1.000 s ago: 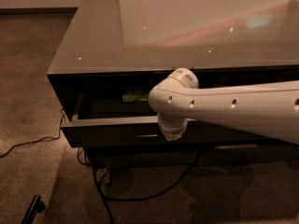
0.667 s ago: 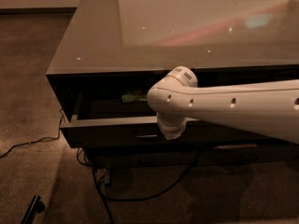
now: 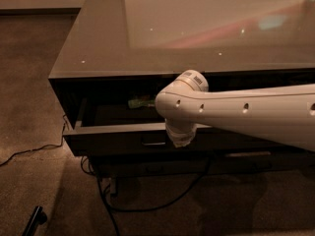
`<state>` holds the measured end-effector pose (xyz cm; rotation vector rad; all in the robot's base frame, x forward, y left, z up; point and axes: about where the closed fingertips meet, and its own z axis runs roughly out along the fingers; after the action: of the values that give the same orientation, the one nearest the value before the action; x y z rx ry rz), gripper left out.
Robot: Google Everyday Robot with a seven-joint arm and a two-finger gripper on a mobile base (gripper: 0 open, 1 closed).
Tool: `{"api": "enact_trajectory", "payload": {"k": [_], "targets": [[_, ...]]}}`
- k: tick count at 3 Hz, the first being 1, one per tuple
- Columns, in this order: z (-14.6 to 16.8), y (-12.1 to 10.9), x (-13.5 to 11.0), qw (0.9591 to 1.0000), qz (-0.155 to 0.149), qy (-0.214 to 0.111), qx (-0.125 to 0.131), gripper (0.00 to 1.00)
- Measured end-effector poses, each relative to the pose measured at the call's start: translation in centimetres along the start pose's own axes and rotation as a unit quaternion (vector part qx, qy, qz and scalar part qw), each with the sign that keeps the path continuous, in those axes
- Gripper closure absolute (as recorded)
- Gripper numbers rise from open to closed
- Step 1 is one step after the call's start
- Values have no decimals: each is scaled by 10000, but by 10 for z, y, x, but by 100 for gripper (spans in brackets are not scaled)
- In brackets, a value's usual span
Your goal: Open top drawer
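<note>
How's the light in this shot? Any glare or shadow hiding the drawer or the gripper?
Camera view: dim, warm light; pale glare, bright specks and a pinkish streak on the glossy tabletop. Camera view: the partly open top drawer is dark inside, only a green thing shows. Camera view: the gripper hangs at the drawer front beside the handle, shaded under the white arm.

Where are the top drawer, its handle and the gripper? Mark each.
top drawer [image 3: 108,140]: camera view, on its dark front panel, left part.
handle [image 3: 153,142]: camera view, on its bar, mid-front.
gripper [image 3: 181,137]: camera view, on its tip, at the drawer front.
</note>
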<state>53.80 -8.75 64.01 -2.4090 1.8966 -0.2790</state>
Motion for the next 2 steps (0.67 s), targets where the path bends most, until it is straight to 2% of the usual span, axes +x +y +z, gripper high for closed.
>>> {"api": "enact_trajectory", "payload": {"k": [2], "targets": [[-4,-1,-1,10000,0,0,0,12]]}}
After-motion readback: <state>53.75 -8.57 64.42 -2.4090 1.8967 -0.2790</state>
